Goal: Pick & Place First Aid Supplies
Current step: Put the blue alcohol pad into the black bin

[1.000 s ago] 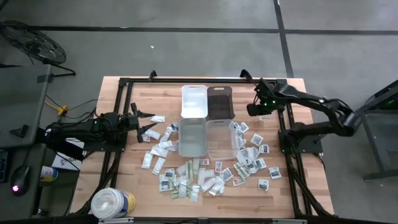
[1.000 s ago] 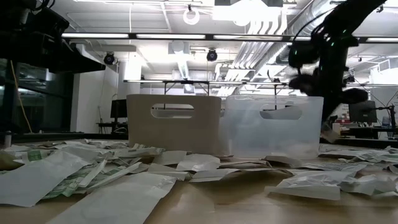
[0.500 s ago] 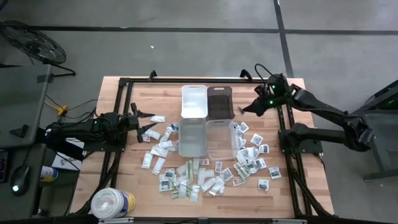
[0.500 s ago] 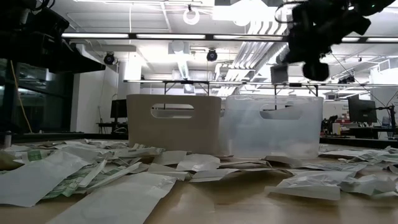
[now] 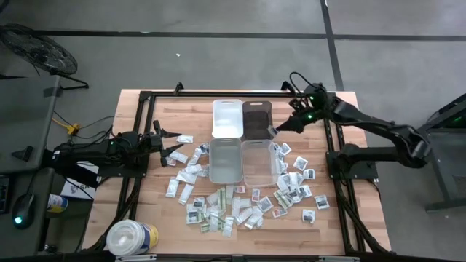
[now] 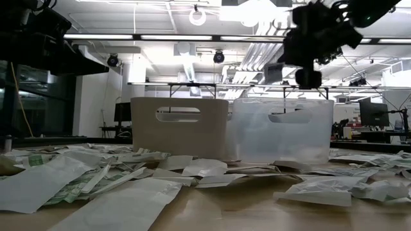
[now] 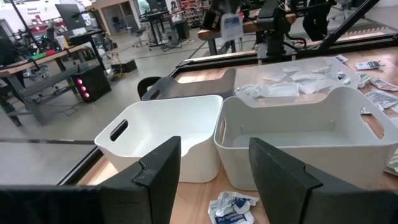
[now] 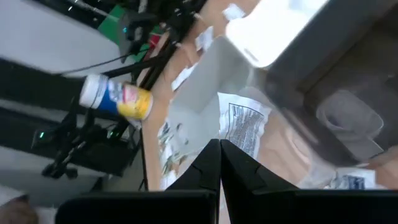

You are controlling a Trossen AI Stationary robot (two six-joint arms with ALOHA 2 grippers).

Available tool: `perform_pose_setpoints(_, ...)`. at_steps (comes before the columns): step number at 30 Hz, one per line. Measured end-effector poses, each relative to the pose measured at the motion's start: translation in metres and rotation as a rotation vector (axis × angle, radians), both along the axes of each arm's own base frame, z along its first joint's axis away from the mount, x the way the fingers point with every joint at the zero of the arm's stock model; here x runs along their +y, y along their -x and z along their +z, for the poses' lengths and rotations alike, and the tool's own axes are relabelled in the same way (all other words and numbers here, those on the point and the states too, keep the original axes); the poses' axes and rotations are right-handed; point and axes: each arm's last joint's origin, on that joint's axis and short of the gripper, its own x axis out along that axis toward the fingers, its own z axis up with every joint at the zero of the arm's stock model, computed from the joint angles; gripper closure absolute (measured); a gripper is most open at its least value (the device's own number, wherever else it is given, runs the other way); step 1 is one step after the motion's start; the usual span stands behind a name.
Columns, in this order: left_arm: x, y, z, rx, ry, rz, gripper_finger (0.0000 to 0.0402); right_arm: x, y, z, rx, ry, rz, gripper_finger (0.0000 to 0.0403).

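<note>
Packets (image 5: 240, 207) are spread loose over the bench (image 5: 145, 218) around four bins, while one packet (image 8: 244, 129) is held in the closed jaws of the right gripper (image 5: 275, 131) above the dark bin (image 5: 256, 120), probably for dropping there; the left gripper (image 5: 175, 143) waits with wide jaws at the left edge.

My claws (image 5: 275, 131) were dark. The packets (image 5: 291, 191) were white with dark or green print, the bench (image 5: 145, 211) pale wood, the tub (image 5: 131, 238) white with a yellow-blue label.
</note>
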Motion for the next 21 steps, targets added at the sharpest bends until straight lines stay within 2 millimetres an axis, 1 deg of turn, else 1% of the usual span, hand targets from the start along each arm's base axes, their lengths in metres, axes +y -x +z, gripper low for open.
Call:
perform_pose_setpoints(6,0.0,0.0,0.0,0.0,0.0,0.0,0.0213,-0.023,-0.022,-0.025,0.078,-0.056,-0.163,0.0403)
perform_pose_setpoints(10,0.0,0.0,0.0,0.0,0.0,0.0,0.0213,-0.034,-0.032,-0.041,0.122,-0.091,-0.271,0.0403)
perform_pose_setpoints(15,0.0,0.0,0.0,0.0,0.0,0.0,0.0213,-0.043,-0.041,-0.058,0.15,-0.113,-0.316,0.0403)
perform_pose_setpoints(21,0.0,0.0,0.0,0.0,0.0,0.0,0.0213,-0.049,-0.045,-0.078,0.216,-0.146,-0.334,0.0403)
